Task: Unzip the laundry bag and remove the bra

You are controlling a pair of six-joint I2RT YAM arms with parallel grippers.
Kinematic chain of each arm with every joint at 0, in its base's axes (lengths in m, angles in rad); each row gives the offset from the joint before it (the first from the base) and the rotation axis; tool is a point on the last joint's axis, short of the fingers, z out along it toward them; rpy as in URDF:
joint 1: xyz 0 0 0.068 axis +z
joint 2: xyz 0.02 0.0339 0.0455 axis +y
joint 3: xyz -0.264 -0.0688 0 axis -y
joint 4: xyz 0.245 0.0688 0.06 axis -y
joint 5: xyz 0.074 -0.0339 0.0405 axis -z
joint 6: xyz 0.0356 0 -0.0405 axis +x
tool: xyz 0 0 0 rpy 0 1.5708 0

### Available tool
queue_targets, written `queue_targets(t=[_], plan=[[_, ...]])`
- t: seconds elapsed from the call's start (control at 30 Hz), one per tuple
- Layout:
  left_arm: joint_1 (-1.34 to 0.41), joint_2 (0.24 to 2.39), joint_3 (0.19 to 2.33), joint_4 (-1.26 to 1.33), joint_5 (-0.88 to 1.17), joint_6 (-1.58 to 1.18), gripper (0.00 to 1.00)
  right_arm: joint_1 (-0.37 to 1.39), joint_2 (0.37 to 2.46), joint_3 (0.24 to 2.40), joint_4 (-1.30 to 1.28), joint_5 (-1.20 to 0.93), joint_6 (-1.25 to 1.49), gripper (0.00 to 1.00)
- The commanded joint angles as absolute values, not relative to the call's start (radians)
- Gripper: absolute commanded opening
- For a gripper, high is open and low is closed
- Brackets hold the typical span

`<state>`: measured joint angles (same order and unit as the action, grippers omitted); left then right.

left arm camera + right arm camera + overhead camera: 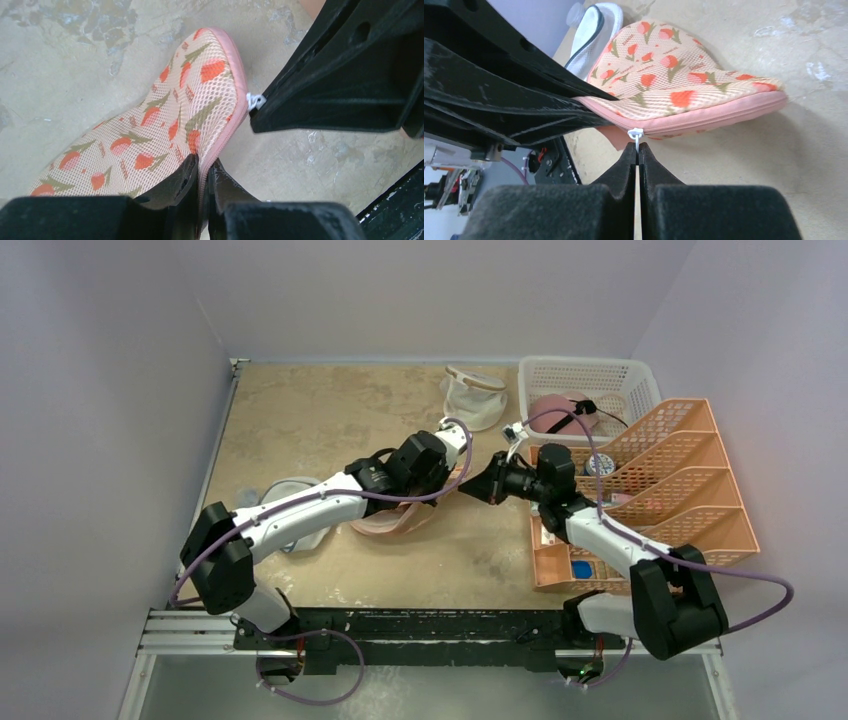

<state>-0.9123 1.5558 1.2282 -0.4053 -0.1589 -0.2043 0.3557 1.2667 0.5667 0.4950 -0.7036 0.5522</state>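
You have a bag point(165, 125) of peach mesh printed with orange-red tulips on olive stems, trimmed in pink, with a white zip pull point(635, 134), on a mottled beige table point(300, 410) beside an orange rack point(700, 500).

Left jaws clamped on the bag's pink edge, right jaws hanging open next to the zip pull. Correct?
No: the right gripper has its jaws shut on the white zip pull, per the right wrist view. The left gripper does clamp the pink edge of the laundry bag.
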Motion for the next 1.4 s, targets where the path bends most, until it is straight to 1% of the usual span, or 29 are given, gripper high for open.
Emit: queue_targets(t=[0.0,0.17,0.3,0.33,0.37,0.47,0.57,0.63,0.77,1.0,1.17,1.23,1.27,1.37], plan=[[-0.909,1.501,1.228,-0.394,-0.229,-0.156,0.08,0.28,1.249,0.521,0.598,-0.764,0.597,0.0],[-0.91,1.494,1.227,-0.41,-0.245,-0.135,0.03,0.232,1.288,0.516,0.589,-0.752,0.551,0.0],[-0.909,1.495,1.224,-0.42,-0.248,-0.123,0.03,0.223,1.334,0.55,0.546,-0.743,0.494,0.0],[-0.91,1.497,1.226,-0.424,-0.238,-0.119,0.04,0.226,1.336,0.558,0.55,-0.74,0.489,0.0],[-0.91,1.499,1.228,-0.429,-0.221,-0.113,0.1,0.226,1.335,0.557,0.554,-0.75,0.49,0.0],[-0.914,1.506,1.237,-0.447,-0.117,-0.082,0.3,0.232,1.322,0.56,0.553,-0.762,0.491,0.0],[-0.933,1.5,1.233,-0.437,-0.054,-0.074,0.49,0.253,1.312,0.568,0.535,-0.765,0.488,0.0],[-0.943,1.495,1.228,-0.417,-0.038,-0.084,0.55,0.271,1.307,0.572,0.53,-0.759,0.491,0.0],[-0.946,1.497,1.225,-0.37,-0.031,-0.124,0.61,0.316,1.294,0.573,0.531,-0.734,0.506,0.0],[-0.945,1.561,1.253,-0.37,-0.07,-0.155,0.64,0.378,1.282,0.571,0.562,-0.703,0.549,0.0],[-0.946,1.597,1.264,-0.413,-0.123,-0.147,0.59,0.381,1.281,0.575,0.565,-0.704,0.551,0.0],[-0.948,1.599,1.26,-0.411,-0.12,-0.146,0.55,0.381,1.281,0.579,0.563,-0.707,0.551,0.0],[-0.948,1.601,1.259,-0.412,-0.121,-0.145,0.51,0.382,1.28,0.581,0.562,-0.708,0.551,0.0],[-0.948,1.597,1.261,-0.419,-0.138,-0.137,0.35,0.382,1.274,0.582,0.553,-0.701,0.546,0.0]])
